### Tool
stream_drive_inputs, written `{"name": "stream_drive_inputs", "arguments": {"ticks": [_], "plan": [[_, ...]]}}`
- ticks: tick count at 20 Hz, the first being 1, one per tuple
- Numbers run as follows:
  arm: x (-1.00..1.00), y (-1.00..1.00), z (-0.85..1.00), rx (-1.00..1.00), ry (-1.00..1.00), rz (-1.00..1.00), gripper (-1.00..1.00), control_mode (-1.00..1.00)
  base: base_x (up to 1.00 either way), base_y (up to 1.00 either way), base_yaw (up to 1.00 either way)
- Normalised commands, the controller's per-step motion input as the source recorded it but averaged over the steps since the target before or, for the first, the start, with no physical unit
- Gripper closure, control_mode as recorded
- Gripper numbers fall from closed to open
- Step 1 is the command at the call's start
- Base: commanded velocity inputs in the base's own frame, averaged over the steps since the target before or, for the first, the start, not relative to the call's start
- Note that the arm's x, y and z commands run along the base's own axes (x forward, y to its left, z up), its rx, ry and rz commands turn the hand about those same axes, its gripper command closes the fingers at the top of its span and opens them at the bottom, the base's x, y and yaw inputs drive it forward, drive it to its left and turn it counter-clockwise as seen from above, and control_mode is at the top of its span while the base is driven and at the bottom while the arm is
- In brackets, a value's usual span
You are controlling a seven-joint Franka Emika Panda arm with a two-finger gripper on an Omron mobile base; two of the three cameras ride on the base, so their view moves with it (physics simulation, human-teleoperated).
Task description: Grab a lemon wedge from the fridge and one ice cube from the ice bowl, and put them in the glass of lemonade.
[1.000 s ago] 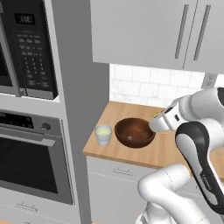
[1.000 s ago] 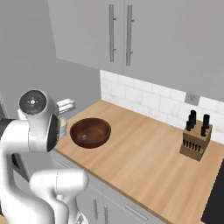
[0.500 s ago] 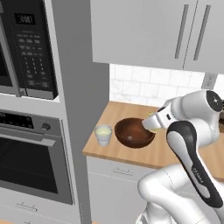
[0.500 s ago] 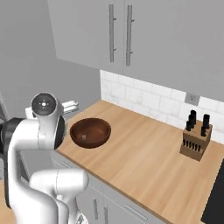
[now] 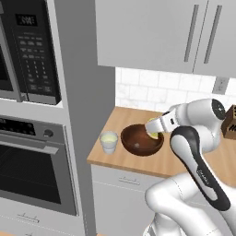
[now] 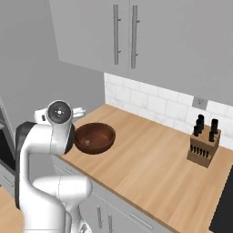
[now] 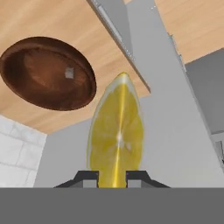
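Observation:
My gripper point(image 5: 156, 128) is shut on the bright yellow lemon wedge point(image 5: 151, 127), which hangs over the right rim of the dark-brown ice bowl point(image 5: 140, 138). The glass of lemonade point(image 5: 109, 141) stands on the counter just left of the bowl, near the tall grey panel. In the hand view the lemon wedge point(image 7: 116, 133) stands upright between my dark fingertips point(image 7: 91, 177), with the ice bowl point(image 7: 47, 72) at upper left and one small grey ice cube point(image 7: 69, 73) inside it. From the right base view, my arm hides the glass left of the ice bowl point(image 6: 94, 137). The fridge is out of view.
The black oven and microwave column point(image 5: 27, 97) stands left of the wooden counter point(image 6: 150, 168), behind a grey side panel. A knife block point(image 6: 203, 144) sits at the counter's back right. Grey wall cabinets point(image 6: 132, 36) hang above.
My gripper has carried the lemon wedge a little to the left, from beside the bowl's right rim to over it, nearer the glass. Bowl and glass have not moved.

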Motion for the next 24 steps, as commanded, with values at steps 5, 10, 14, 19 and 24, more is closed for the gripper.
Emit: {"name": "stream_drive_inputs", "arguments": {"ticks": [5, 10, 14, 19, 24], "plan": [[0.28, 0.1, -0.2, 0.06, 0.03, 0.0, 1.0, -1.0, 0.0, 0.0, 0.0], [0.24, 0.12, -0.09, 0.07, 0.11, 0.0, 1.0, -1.0, 0.0, 0.0, 0.0], [0.25, 0.17, -0.06, 0.1, 0.15, 0.0, 1.0, -1.0, 0.0, 0.0, 0.0], [0.11, 0.14, -0.16, 0.03, 0.02, -0.06, 1.0, -1.0, 0.0, 0.0, 0.0], [0.11, 0.15, -0.2, 0.0, -0.01, -0.19, 1.0, -1.0, 0.0, 0.0, 0.0]]}}
